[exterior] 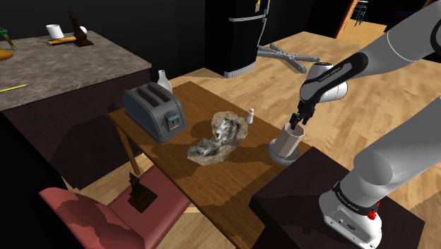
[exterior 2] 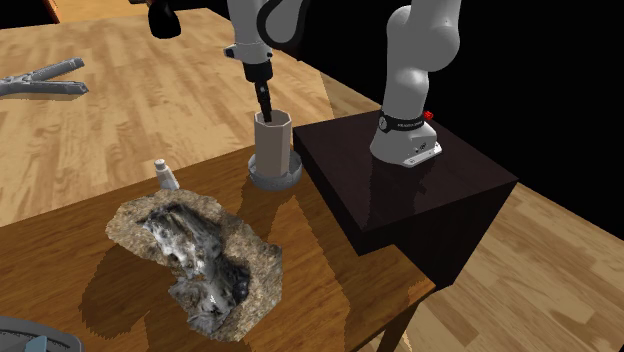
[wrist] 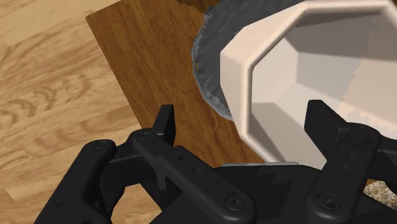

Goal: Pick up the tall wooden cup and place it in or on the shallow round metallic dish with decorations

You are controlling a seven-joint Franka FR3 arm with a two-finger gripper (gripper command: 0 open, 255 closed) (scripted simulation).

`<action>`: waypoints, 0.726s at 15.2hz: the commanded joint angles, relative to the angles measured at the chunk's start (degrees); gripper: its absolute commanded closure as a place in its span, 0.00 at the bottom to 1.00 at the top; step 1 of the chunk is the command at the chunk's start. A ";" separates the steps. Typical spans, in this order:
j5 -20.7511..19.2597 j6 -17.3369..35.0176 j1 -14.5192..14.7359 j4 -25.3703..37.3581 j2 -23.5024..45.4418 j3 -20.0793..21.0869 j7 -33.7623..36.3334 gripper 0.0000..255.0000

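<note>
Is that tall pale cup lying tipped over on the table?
No, the cup stands upright on the round grey dish.

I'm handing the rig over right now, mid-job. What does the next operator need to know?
Gripper: open, straddling the cup's rim with one finger inside and one outside. In the wrist view neither seems to touch the wall.
Pale cup: upright on the grey dish, at the corner of the table next to the stand.
Done: cup is on the dish.
Left: probably just lift the gripper straight up, clear of the rim, without tipping the cup.
</note>
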 commanded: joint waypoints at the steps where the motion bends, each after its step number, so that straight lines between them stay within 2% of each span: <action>1: 0.00 -0.01 0.00 0.02 0.01 0.00 0.00 0.00; 5: -0.55 -9.11 -0.04 2.35 -6.79 0.51 0.55 0.00; 11: -0.55 -9.11 -0.05 2.35 -6.79 0.52 0.55 0.00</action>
